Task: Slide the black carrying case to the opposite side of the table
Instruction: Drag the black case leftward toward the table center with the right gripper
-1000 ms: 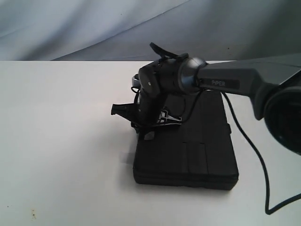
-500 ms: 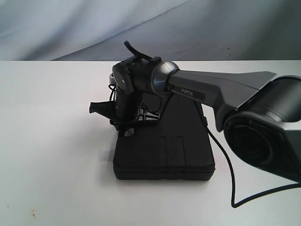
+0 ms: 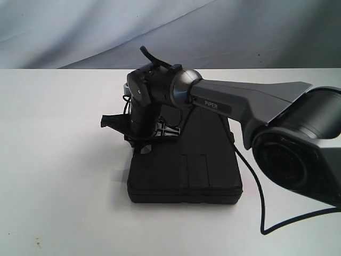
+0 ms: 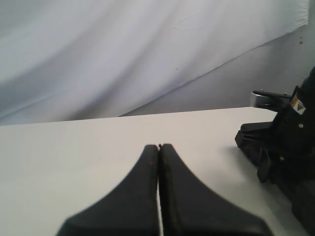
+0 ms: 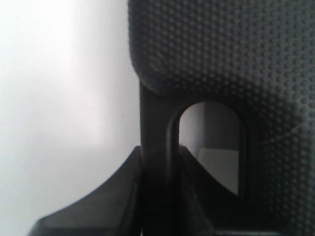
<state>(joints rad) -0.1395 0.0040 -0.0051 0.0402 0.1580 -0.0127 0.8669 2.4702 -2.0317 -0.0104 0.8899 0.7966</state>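
The black carrying case (image 3: 184, 170) lies flat near the middle of the white table (image 3: 53, 160). My right gripper (image 3: 141, 145) reaches in from the right and points down at the middle of the case's left edge. In the right wrist view its fingers (image 5: 113, 196) are shut on the thin handle bar (image 5: 156, 123) beside the case's dotted lid (image 5: 221, 54). My left gripper (image 4: 158, 146) is shut with nothing in it, well above bare table (image 4: 74, 147). It does not show in the exterior view. The right gripper's black body (image 4: 283, 142) lies off to one side of it.
A black cable (image 3: 261, 205) loops from the right arm (image 3: 240, 101) down onto the table right of the case. A grey cloth backdrop (image 3: 170, 26) hangs behind the table's far edge. White tabletop spreads to the left and in front of the case.
The right gripper and the case have slid left together across the table since a second ago. Over the last half second they have barely moved.
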